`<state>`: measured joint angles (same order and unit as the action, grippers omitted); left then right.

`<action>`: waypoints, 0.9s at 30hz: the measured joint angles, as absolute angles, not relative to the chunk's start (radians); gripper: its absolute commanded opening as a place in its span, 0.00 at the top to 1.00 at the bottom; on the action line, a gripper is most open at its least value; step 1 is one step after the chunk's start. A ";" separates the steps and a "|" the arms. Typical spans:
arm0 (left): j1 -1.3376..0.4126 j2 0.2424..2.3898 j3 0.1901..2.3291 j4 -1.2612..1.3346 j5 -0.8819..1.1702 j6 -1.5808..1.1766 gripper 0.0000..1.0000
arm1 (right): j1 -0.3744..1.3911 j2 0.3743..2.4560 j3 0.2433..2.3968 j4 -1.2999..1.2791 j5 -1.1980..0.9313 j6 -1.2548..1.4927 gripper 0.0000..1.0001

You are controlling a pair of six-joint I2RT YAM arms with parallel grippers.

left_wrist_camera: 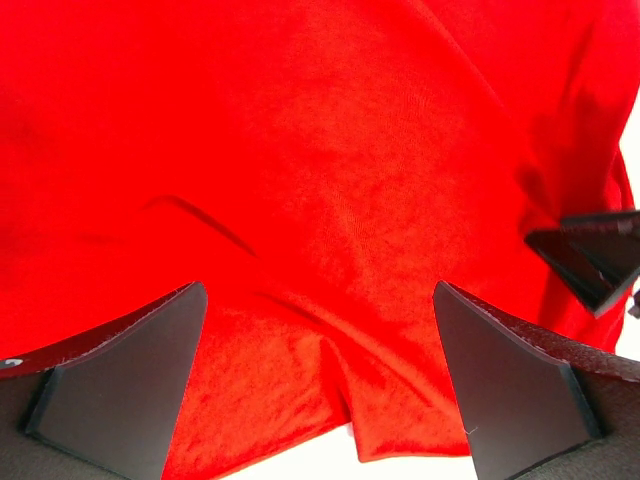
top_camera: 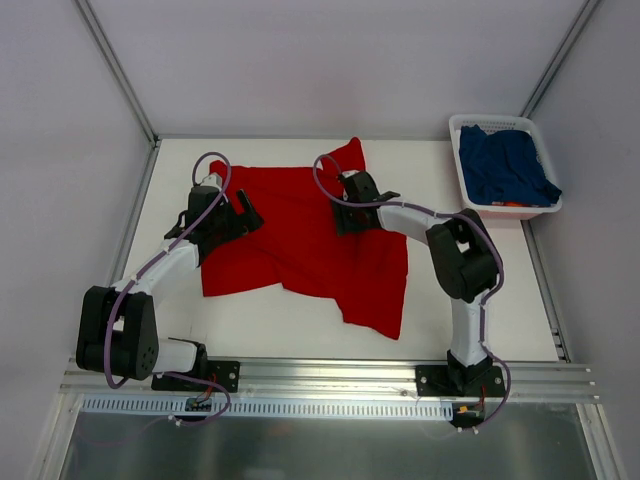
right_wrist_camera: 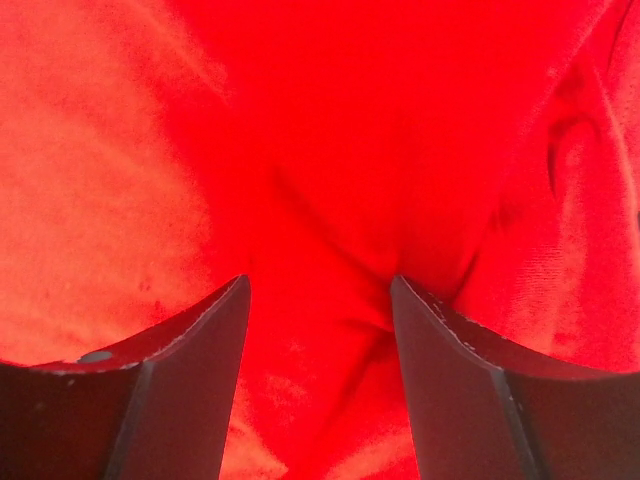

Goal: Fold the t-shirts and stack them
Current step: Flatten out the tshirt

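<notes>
The red t-shirt lies crumpled and partly spread on the white table. My left gripper stands wide open over the shirt's left edge, and its hem and a small crease show between the jaws. My right gripper sits low over the shirt's upper middle. It is open, with red cloth rumpled between its fingers. One right finger shows at the edge of the left wrist view. The navy t-shirt lies bunched in the basket.
A white plastic basket stands at the table's back right corner. Grey walls and metal rails frame the table. A sleeve of the red shirt reaches toward the back edge.
</notes>
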<state>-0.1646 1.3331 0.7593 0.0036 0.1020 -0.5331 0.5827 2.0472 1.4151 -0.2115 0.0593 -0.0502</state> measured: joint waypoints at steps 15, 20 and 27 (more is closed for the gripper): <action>-0.165 1.333 0.758 0.004 0.102 -0.531 0.01 | 0.623 1.696 0.963 -0.183 0.134 0.120 0.38; -0.165 1.333 0.758 0.004 0.102 -0.531 0.01 | 0.658 1.620 0.886 -0.211 0.173 0.150 0.38; -0.165 1.336 0.759 0.006 0.102 -0.531 0.01 | 0.664 1.577 0.877 -0.266 0.203 0.151 0.34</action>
